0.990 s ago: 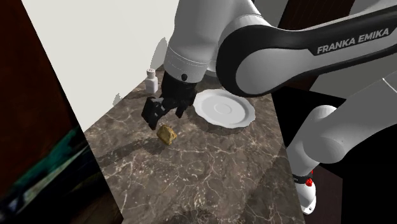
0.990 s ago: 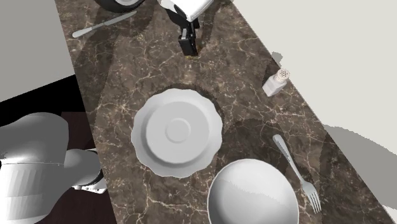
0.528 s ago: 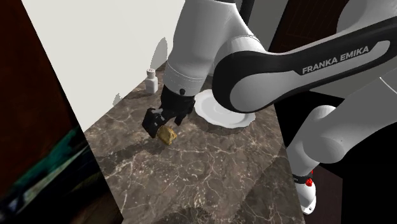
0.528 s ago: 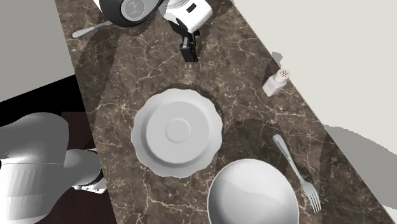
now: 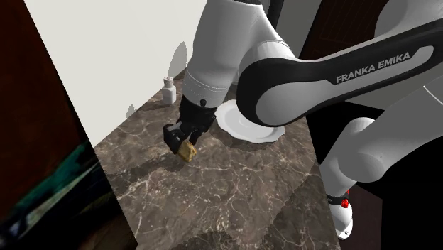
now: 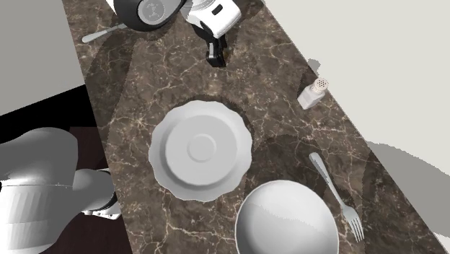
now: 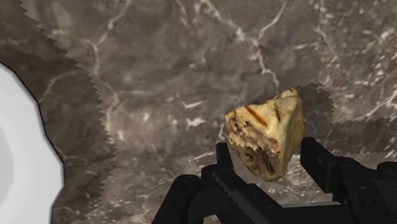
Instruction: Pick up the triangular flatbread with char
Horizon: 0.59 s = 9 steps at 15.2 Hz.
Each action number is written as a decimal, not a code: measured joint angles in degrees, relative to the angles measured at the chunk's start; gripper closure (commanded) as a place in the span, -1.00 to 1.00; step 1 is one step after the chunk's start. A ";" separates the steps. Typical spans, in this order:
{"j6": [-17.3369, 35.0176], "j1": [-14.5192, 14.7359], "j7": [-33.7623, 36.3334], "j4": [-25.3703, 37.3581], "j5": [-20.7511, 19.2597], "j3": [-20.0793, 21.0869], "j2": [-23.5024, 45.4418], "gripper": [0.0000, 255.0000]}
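**Grasp on the flatbread [image 7: 264, 130], lift not yet begun**

Low over the dark marbled worktop [image 5: 234, 185], left of the white plate [image 5: 250, 125] in the shoulder view. Gripper [image 7: 268, 147] narrowed onto the tan, char-striped wedge, pinching both sides. Seemingly resting on the stone. Next, by judgement: lifting straight up, pinch kept firm against slipping.

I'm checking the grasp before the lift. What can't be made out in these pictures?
Flatbread: second exterior view, mostly covered by the gripper.
Plate: shoulder view, far side behind the arm.
Bowl: second exterior view, cut by the bottom edge.
Knife: second exterior view, one end under the arm.
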 measured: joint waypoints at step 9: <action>-4.74 0.21 -0.47 3.44 0.30 -1.10 -1.37 1.00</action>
